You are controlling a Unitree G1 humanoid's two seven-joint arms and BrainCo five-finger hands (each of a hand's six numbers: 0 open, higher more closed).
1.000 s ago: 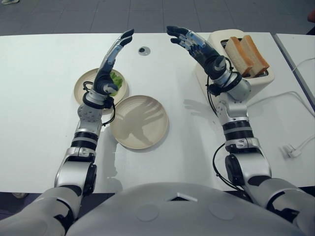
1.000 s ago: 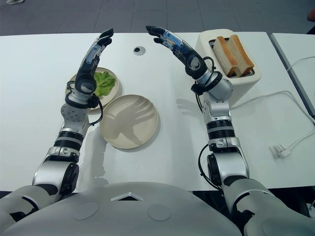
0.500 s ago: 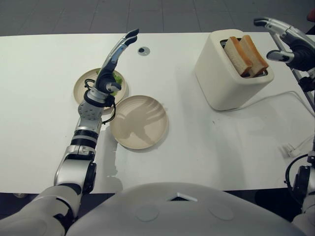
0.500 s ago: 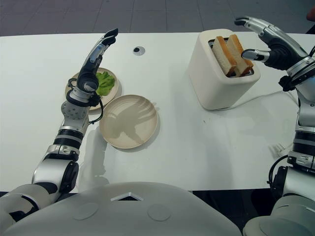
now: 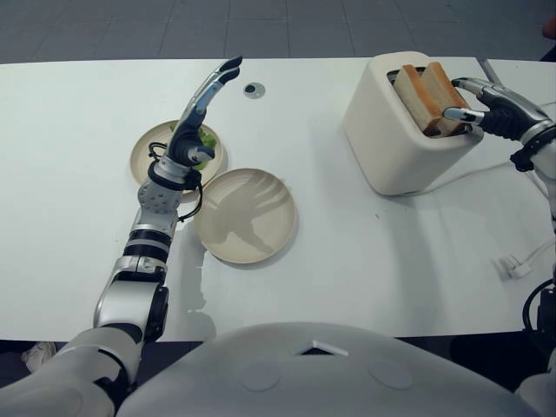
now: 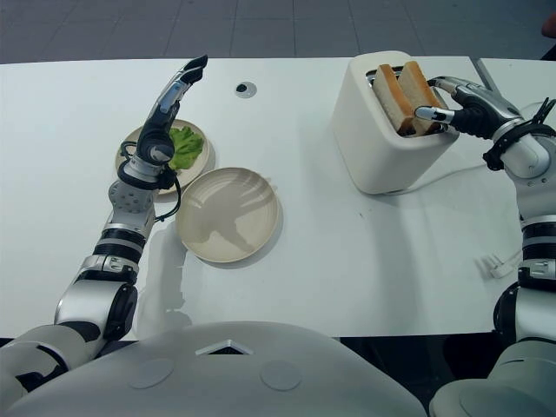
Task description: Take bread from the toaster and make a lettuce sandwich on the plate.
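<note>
R hand (image 6: pixel 473 106) has come down from above and across from the left of the toaster (image 5: pixel 391 148) and now sits at its right top edge, beside the slots. L hand (image 5: pixel 198 109) and arm: no real change, same raised pose.

R fingers (image 6: pixel 427 112) are spread and loosely bent and hold nothing. 1 tip lies against, or just short of, the nearer of the 2 bread slices (image 5: pixel 430 94); contact is hard to confirm from this angle. Both slices stand upright in the slots, leaning slightly.

L hand is up over the small plate (image 5: pixel 146 149) with the lettuce (image 6: pixel 184 146), fingers straight and extended, nothing held, clear of the leaf.

Larger plate (image 5: pixel 252 228) is just beside the small 1, toward the robot, on the white table (image 5: pixel 347 261).

Plug (image 6: pixel 493 261) lies on the table, far R.
</note>
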